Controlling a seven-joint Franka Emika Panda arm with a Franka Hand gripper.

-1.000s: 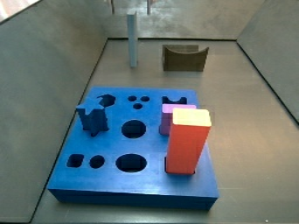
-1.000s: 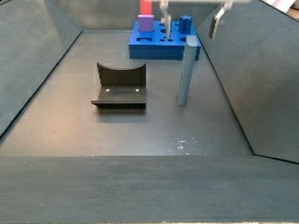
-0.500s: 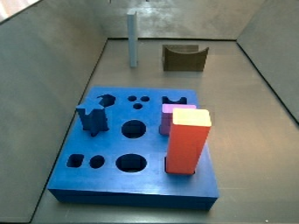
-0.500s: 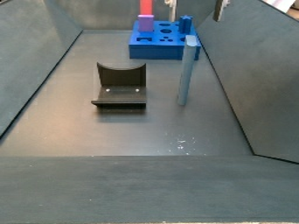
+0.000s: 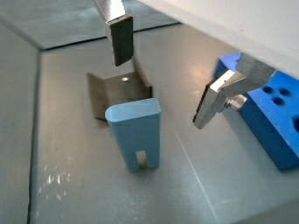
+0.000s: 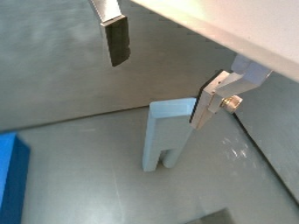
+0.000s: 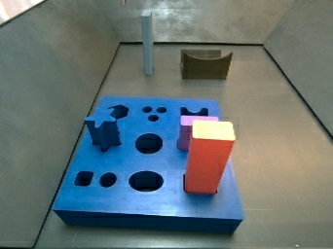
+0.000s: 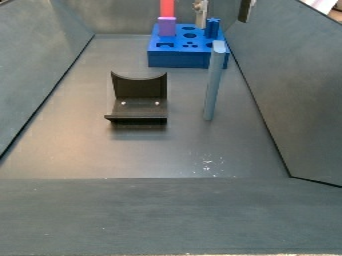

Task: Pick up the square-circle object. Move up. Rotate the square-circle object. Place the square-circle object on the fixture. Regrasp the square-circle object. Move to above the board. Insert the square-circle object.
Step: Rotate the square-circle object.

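No text, label, brand, number or sign can be read anywhere in these views — not on the pale grey-blue square-sided peg (image 5: pixel 136 131) standing upright on the floor, not on the large flat bright-blue board (image 7: pixel 150 163) with its round and square holes, and not on the small dark olive-brown fixture (image 8: pixel 136 97). The gripper (image 5: pixel 163 68), hanging spread wide above the peg, shows bare silver plates and dark pads — no markings.

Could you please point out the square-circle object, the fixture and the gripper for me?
square-circle object (image 5: pixel 138 131): wrist view, upper front face.
fixture (image 8: pixel 136 97): side view, notched upright wall.
gripper (image 5: pixel 166 68): wrist view, open above the object, midway between fingertips.
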